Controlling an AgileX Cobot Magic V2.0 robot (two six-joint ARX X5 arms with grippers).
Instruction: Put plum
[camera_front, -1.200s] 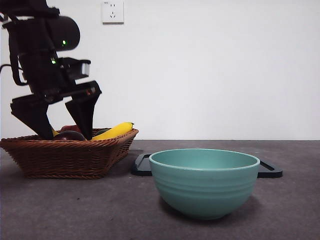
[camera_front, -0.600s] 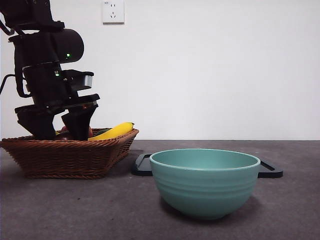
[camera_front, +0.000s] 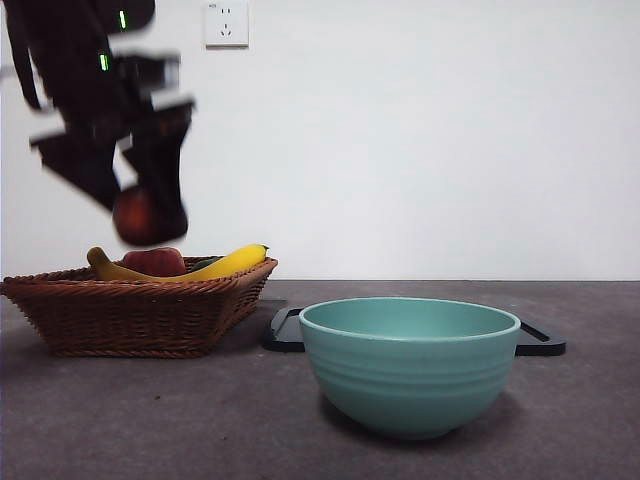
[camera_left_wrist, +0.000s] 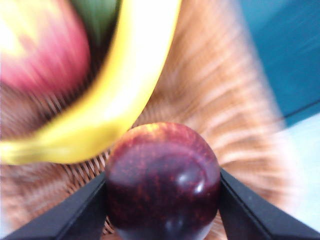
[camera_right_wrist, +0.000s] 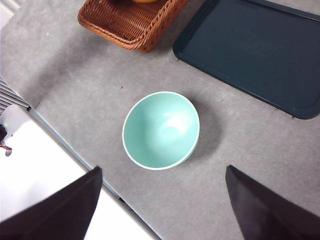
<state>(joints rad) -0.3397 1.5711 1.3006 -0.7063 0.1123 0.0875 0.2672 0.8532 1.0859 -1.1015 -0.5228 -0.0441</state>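
Note:
My left gripper (camera_front: 148, 215) hangs above the wicker basket (camera_front: 135, 305) at the left, shut on the dark maroon plum (camera_front: 148, 217). In the left wrist view the glossy plum (camera_left_wrist: 163, 182) fills the space between my two jaws, pressed on both sides. The basket weave shows blurred under the plum. My right gripper (camera_right_wrist: 160, 200) is open and high above the table, looking down on the teal bowl (camera_right_wrist: 161, 129).
A yellow banana (camera_front: 225, 263) and a red apple-like fruit (camera_front: 155, 262) lie in the basket. The teal bowl (camera_front: 408, 362) stands in front at the middle. A dark tray (camera_front: 538, 340) lies flat behind the bowl.
The left gripper closed on the plum in the basket and rose with it, so the plum now hangs above the basket rim. Bowl and tray have not moved.

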